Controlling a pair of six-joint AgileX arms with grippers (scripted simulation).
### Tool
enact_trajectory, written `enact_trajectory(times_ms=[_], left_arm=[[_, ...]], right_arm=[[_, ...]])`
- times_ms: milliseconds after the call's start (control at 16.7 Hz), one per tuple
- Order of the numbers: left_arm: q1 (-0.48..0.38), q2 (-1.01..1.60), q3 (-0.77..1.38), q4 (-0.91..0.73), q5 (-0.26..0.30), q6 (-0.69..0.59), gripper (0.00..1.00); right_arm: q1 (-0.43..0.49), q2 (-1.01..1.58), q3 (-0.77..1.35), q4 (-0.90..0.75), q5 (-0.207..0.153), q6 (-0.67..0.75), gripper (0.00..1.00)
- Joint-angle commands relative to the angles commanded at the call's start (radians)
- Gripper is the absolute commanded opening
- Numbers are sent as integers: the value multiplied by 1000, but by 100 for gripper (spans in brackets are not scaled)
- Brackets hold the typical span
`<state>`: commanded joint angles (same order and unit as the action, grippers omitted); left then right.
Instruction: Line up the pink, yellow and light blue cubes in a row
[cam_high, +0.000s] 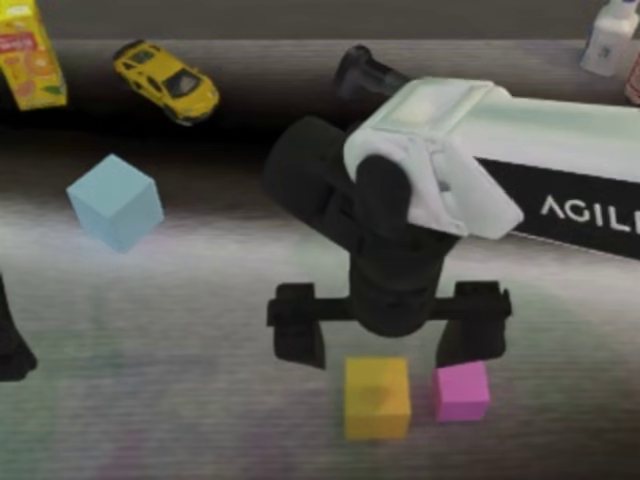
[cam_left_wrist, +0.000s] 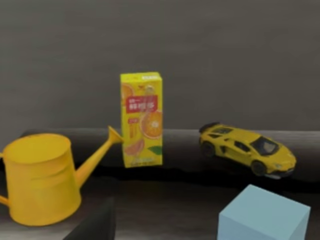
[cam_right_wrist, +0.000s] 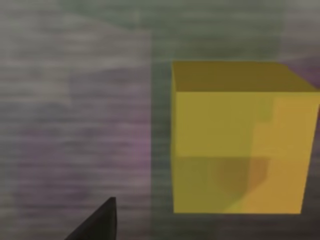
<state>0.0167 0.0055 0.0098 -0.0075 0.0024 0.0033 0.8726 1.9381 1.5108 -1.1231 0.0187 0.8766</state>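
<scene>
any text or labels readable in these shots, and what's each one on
"AGIL", white letters cut off by the picture's edge, on the right arm's black casing in the top view.
Juice carton: a red label with pale characters and small print at the top, too blurred to read.
White bottle at the table's far right: its markings are too small to read.
Yellow toy car and the three cubes: no text visible.

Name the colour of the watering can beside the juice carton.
Orange-yellow; the watering can shows best in the left wrist view.
</scene>
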Motion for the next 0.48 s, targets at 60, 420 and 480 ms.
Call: enact_trajectory(times_ms=[60, 420, 480], left_arm=[[-6, 13, 20, -16, 4, 7, 100], [-76, 307, 342, -288, 44, 100, 100], [-89, 394, 422, -355, 49, 122, 100]], right_arm=[[-8, -19, -13, 13, 4, -10, 100], [-132, -297, -230, 165, 62, -158, 100], [-166, -367, -293, 199, 74, -196, 100]])
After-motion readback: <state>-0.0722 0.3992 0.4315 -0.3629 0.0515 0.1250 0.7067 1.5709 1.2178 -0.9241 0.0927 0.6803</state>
